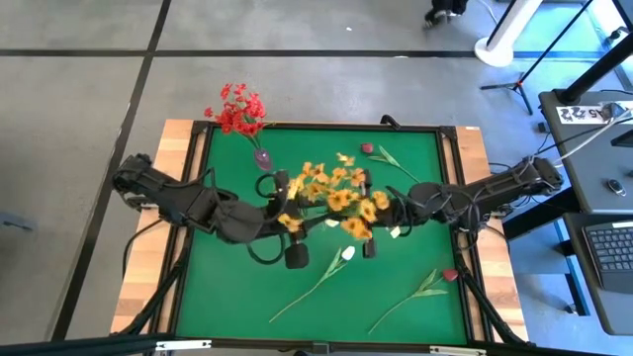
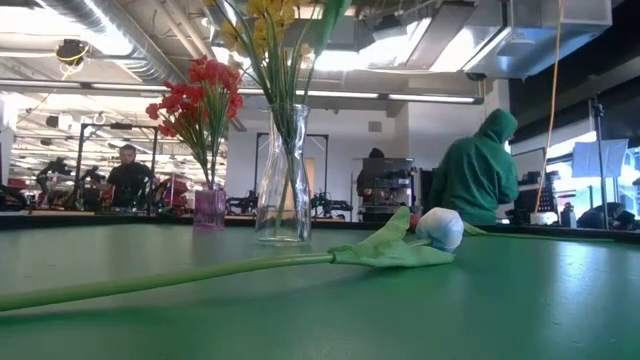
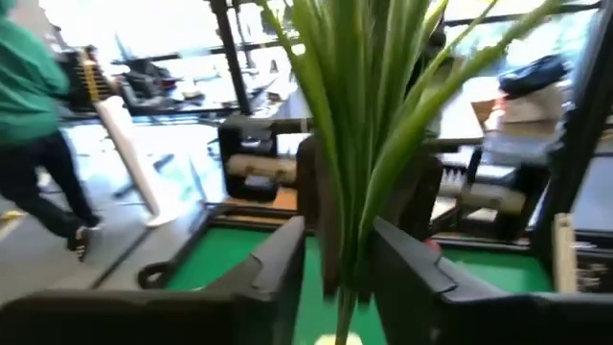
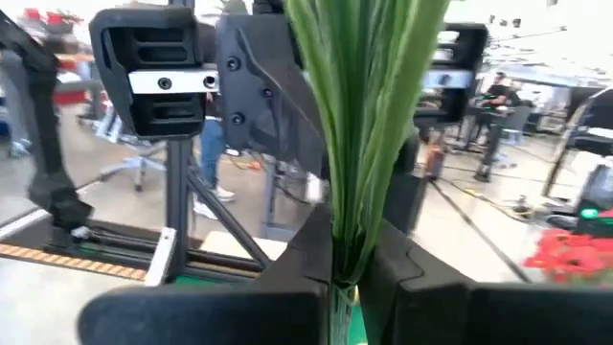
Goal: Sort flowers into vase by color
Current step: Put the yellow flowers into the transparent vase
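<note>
Some yellow-orange flowers (image 1: 331,193) stand as a bunch in a clear glass vase (image 2: 283,180) at the table's middle, their stems (image 2: 285,120) reaching down into it. My right gripper (image 4: 347,273), coming from the right (image 1: 384,213), is shut on the green stems of another bunch above the vase. My left gripper (image 3: 340,268), coming from the left (image 1: 295,216), is open with a finger on either side of the same stems. Red flowers (image 1: 240,111) stand in a small purple vase (image 2: 210,208). A white tulip (image 1: 346,254) and two pink rose buds (image 1: 368,148) (image 1: 450,275) lie flat on the table. My right gripper pinches this other bunch's bundle of green stems (image 4: 347,230) between its two fingers, coming level from the table's right and lying across the stems. The bunch is held upright, with its lower ends in the air above the table.
The green mat (image 1: 415,316) has a raised dark rim. The white tulip's long stem (image 1: 297,302) runs toward the near edge; in the low view its bud (image 2: 440,228) lies close. People and equipment stand in the room behind the table.
</note>
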